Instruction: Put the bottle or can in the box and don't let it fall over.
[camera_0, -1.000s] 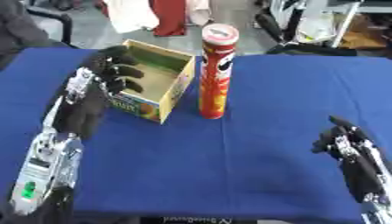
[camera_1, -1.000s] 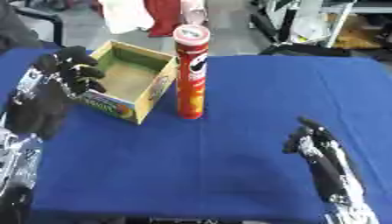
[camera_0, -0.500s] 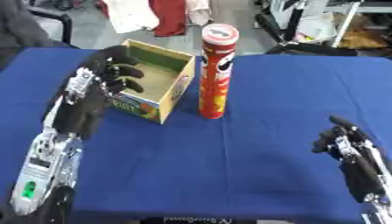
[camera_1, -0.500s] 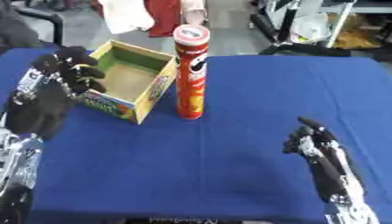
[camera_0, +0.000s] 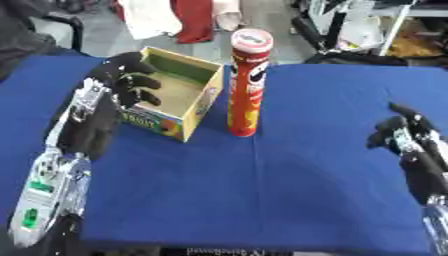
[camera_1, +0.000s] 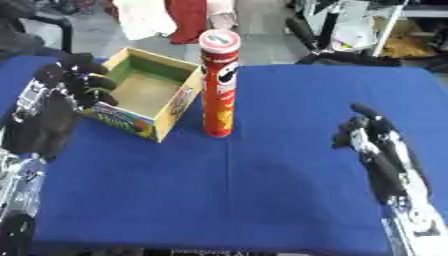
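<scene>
The can (camera_0: 247, 85) stands upright just beside the box (camera_0: 171, 92), at its 3 o'clock. My left hand (camera_0: 118, 92), fingers curled over the box's left wall, is nearer; my right hand (camera_1: 372, 142) hangs empty, relaxed, well apart.

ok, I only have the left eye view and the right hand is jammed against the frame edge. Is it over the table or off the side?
Observer: Over it. In the right eye view the right hand has blue cloth on its outer side too.
Operator: And the forearm? It's clipped for me.
Observer: It shows at full width there. The forearm runs from the hand down to the picture's lower edge, well apart from the can.
</scene>
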